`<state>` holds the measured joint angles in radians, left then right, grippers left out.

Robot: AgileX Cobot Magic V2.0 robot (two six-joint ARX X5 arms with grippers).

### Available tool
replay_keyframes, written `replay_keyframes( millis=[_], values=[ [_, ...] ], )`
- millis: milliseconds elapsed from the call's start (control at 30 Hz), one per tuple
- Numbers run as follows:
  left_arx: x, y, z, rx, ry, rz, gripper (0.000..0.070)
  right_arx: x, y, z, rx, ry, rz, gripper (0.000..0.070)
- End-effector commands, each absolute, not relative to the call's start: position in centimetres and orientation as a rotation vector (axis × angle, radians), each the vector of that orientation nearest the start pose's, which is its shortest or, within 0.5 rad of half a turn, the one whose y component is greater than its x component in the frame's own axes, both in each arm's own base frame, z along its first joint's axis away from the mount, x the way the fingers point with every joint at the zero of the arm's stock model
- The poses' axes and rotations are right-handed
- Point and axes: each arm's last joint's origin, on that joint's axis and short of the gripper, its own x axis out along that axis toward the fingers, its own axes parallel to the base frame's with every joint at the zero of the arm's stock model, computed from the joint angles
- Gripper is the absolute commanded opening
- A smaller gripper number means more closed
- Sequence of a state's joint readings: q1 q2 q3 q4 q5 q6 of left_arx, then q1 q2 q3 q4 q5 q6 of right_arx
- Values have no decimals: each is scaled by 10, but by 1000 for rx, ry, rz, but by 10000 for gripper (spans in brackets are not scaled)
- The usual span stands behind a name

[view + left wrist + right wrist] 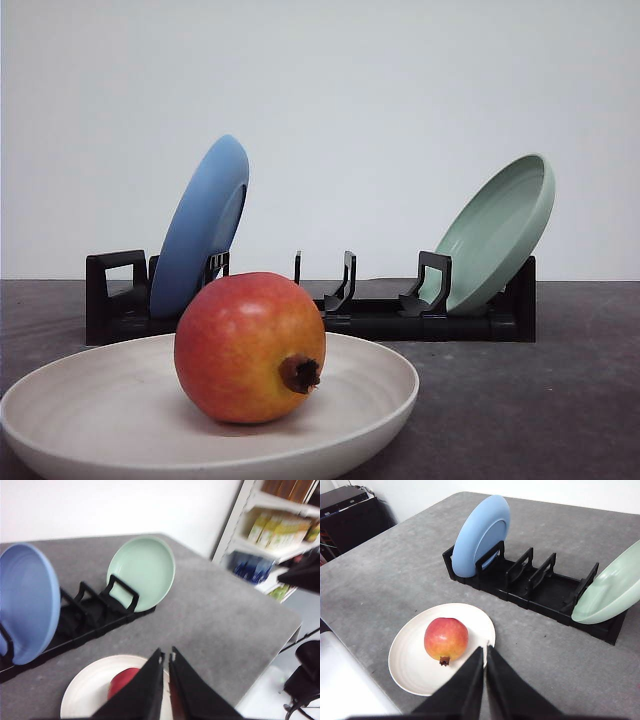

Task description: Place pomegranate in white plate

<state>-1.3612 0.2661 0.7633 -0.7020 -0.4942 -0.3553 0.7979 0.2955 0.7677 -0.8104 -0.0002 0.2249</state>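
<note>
Pomegranate (250,347) sits inside the white plate (380,415), resting on the dish floor a little off centre, crown nub turned toward the front camera and slightly to the robot's right. Skin red on top, yellow-orange lower down. Nothing grips it.

From the right wrist camera the fruit (446,638) lies in the plate (407,652) with bare cream rim all round it. From the left wrist camera just a red patch of the fruit (122,681) shows behind the fingers, the plate (82,692) beneath it.

Left tool (166,656): both black fingers pressed nearly together, a thin slit between the tips, nothing held. It hangs above the plate, apart from the fruit. Right tool (485,650): likewise closed on nothing, tips seen against the plate's right edge, clear of the fruit.

Plate stands on a grey speckled worktop (560,400). Behind it, a black slotted rack (380,315). Blue plate (200,228) leans in the rack's left end, pale green plate (497,232) leans at the right end; the middle slots are unfilled. In the left wrist view, a shelf unit (280,525) with packaged goods stands beyond the worktop, somewhat blurred.
</note>
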Motion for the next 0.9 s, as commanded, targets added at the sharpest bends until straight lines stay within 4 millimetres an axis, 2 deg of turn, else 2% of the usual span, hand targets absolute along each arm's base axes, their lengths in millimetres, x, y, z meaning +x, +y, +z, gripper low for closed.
replay_keyframes(
  millis=[0,167,233,467,633,733,867],
  values=[
    [22,-36,324,-173,258,-829,0,35,36,315,73,393,759,1],
    [30,-38,312,-186,247,-659,0,35,36,315,74,393,759,1],
    [36,-39,303,-124,240,-557,0,35,36,315,73,392,759,1],
    [70,-38,247,64,222,-231,0,35,36,315,74,393,759,1],
    [90,-24,202,69,178,-101,0,35,36,315,74,393,759,1],
    [95,-16,185,46,154,-44,0,35,36,315,73,392,759,1],
    [97,-8,174,37,150,24,0,35,36,315,73,392,759,1]
  ],
)
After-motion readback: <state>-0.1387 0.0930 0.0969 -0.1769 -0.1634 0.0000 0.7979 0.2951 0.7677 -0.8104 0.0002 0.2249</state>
